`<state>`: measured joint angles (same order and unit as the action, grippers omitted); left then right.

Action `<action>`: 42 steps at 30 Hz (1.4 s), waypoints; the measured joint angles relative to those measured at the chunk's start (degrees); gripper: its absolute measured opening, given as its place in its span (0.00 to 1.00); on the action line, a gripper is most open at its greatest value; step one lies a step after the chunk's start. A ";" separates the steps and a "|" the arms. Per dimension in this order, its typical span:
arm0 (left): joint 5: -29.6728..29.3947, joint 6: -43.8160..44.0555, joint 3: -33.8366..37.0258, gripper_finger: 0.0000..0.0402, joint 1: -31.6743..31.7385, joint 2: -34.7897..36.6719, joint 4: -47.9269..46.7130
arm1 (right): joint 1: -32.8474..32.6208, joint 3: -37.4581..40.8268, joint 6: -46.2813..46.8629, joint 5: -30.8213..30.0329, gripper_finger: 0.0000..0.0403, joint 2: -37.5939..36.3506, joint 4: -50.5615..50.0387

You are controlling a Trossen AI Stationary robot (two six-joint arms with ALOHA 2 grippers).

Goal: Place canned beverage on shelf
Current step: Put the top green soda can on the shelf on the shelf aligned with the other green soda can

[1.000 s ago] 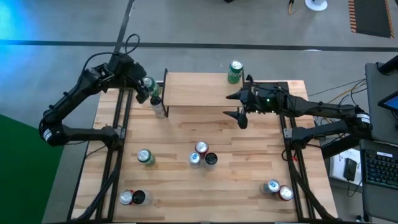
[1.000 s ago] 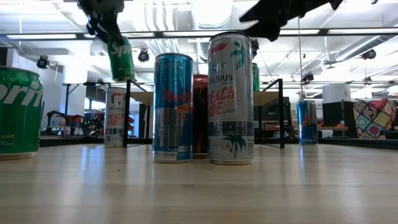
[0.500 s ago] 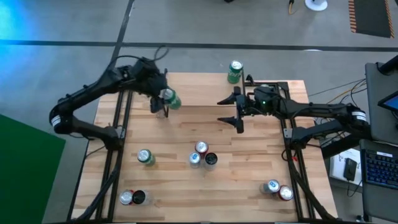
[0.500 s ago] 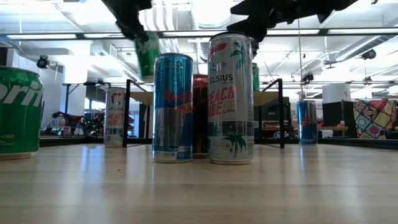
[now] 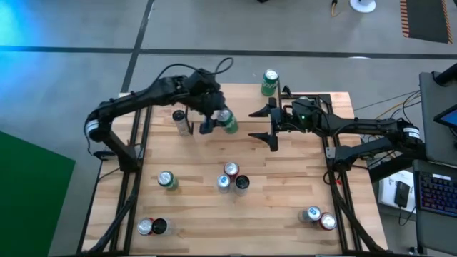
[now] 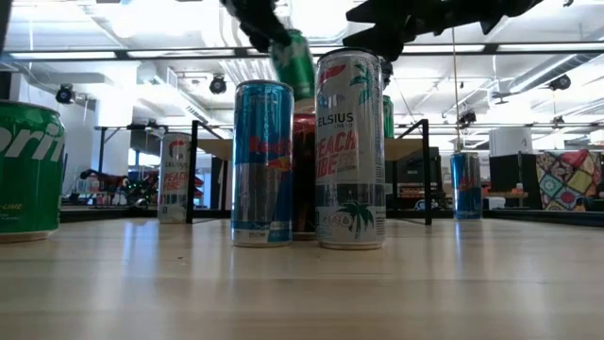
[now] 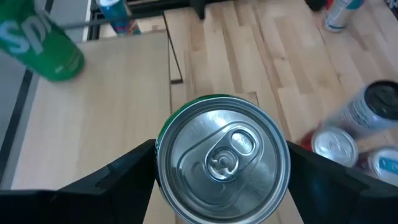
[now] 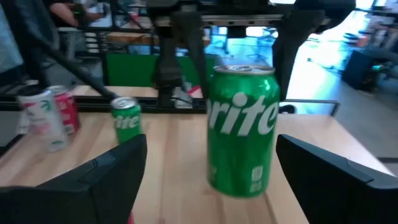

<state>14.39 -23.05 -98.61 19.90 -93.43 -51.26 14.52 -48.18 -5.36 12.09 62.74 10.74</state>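
In my left claw (image 7: 221, 205) the green can (image 7: 222, 162) shows a bright brushed-metal lid. The shelf (image 7: 99, 106) and surface (image 5: 285, 185) are pale, smooth matt wood. My fingers (image 7: 115, 177) look matt black plastic.

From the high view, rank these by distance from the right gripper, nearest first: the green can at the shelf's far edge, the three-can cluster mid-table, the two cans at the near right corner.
From the right gripper:
1. Green can, at the shelf's far edge, just beyond the gripper.
2. Three-can cluster, mid-table, nearer the front.
3. Two cans, at the near right corner, clearly farthest.
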 joint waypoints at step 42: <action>3.62 5.44 -24.15 0.82 -0.90 -15.60 -7.30 | 8.79 4.59 4.60 -6.92 0.74 7.27 7.45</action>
<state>18.01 -17.61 -122.76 19.00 -109.03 -58.56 23.32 -43.60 -0.76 5.17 70.01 18.19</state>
